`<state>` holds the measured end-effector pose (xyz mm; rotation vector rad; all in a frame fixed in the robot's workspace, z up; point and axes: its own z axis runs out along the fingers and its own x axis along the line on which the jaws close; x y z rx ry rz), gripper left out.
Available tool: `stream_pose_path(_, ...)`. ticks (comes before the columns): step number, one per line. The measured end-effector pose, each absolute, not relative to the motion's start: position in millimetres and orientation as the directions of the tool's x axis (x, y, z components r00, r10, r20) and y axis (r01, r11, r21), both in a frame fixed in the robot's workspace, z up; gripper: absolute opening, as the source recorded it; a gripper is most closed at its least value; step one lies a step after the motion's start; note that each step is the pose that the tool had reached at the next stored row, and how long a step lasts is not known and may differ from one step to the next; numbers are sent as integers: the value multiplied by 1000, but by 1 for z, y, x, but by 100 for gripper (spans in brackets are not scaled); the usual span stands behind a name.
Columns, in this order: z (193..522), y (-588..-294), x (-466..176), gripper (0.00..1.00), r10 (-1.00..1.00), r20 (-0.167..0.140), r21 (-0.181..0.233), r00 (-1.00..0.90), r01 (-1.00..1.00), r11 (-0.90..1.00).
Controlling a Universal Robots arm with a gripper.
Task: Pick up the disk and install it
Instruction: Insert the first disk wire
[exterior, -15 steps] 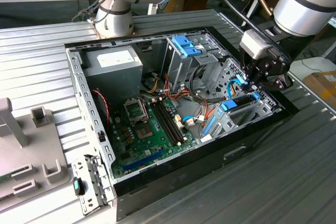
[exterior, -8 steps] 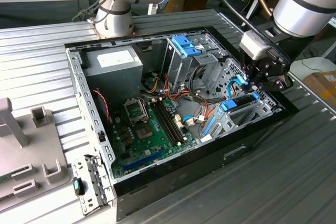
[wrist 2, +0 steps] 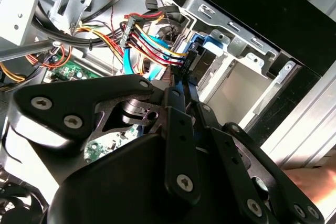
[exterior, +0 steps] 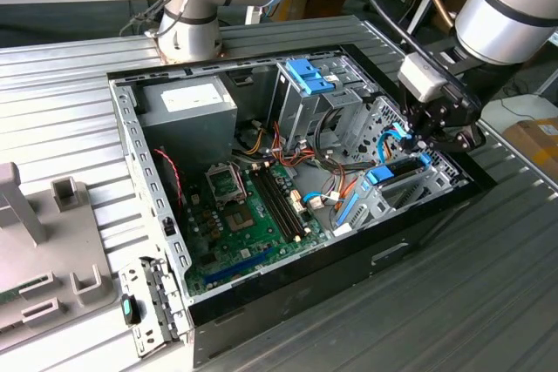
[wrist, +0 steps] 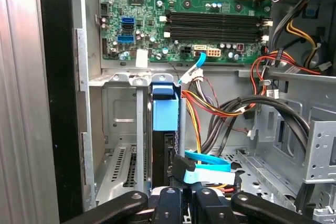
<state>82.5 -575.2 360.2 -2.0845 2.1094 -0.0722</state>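
Note:
The disk [exterior: 401, 167] stands on edge in the drive cage [exterior: 410, 193] at the exterior view's right end of the open computer case, its blue carrier [exterior: 381, 175] facing the motherboard. In the first wrist view the blue carrier tab [wrist: 164, 109] and the dark disk edge [wrist: 159, 163] sit between grey cage walls. My gripper [exterior: 420, 141] hangs just above the disk's end. Its fingers [wrist 2: 178, 98] lie close together on a black cable plug [wrist 2: 188, 65] with red, yellow and black wires, beside a blue flat cable [wrist: 210, 161].
The motherboard [exterior: 253, 215] fills the case floor, and a grey power supply box [exterior: 187, 111] sits at the back. An upper drive cage [exterior: 309, 98] carries a blue bracket [exterior: 309, 76]. Loose wire bundles [wrist: 231, 114] crowd the space beside the disk. The black case rim [exterior: 453, 206] runs close by.

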Motion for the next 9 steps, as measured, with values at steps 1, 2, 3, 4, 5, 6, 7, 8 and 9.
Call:
stream_pose_path(1,360,-575,83,16,-996,-90,-157,-5,-987,19)
stream_pose_path(2,360,-575,83,16,-996,-90,-157,-5,-987,19)
stream_pose_path(3,360,-575,83,16,-996,-90,-157,-5,-987,19)
stream_pose_path(4,360,-576,82,16,-996,-90,-157,-5,-987,19)
stream_pose_path(5,360,-576,82,16,-996,-90,-157,-5,-987,19)
stream_pose_path(6,358,-577,82,16,-996,-90,-158,-5,-987,20)
stream_pose_path(7,357,-578,82,16,-996,-90,-159,-6,-987,20)
stream_pose_path(8,356,-579,81,16,-996,-90,-160,-6,-987,20)
stream_pose_path(9,355,-580,80,16,-996,-90,-162,-6,-987,21)
